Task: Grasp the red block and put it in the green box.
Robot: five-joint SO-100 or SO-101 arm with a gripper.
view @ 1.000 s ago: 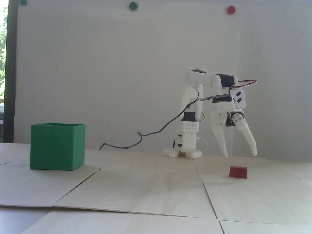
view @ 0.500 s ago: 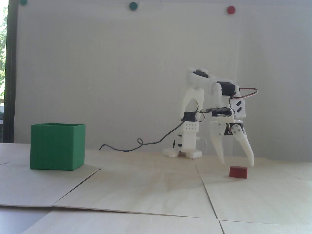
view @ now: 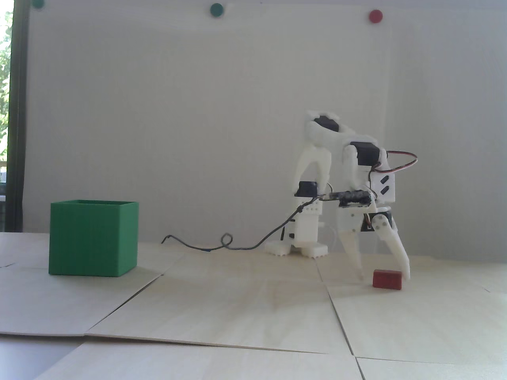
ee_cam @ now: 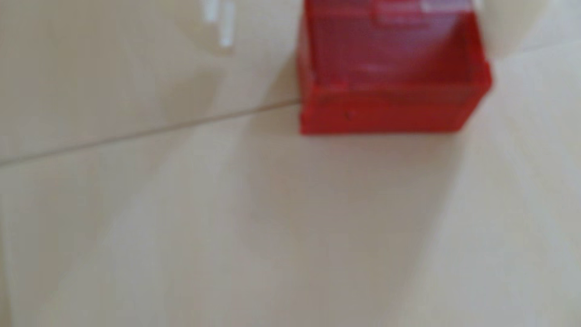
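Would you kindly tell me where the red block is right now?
In the fixed view the red block lies on the table at lower right, between the open gripper fingertips, far right of the green box.

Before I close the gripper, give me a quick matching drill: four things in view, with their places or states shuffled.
Things:
1. red block
2. green box
3. gripper
4. black cable

States:
A. open, fingers either side of the block
B. on the table's left in the fixed view
C. trailing across the table from the arm
D. lying on the table, not lifted

Pairs: 1-D, 2-B, 3-A, 4-C
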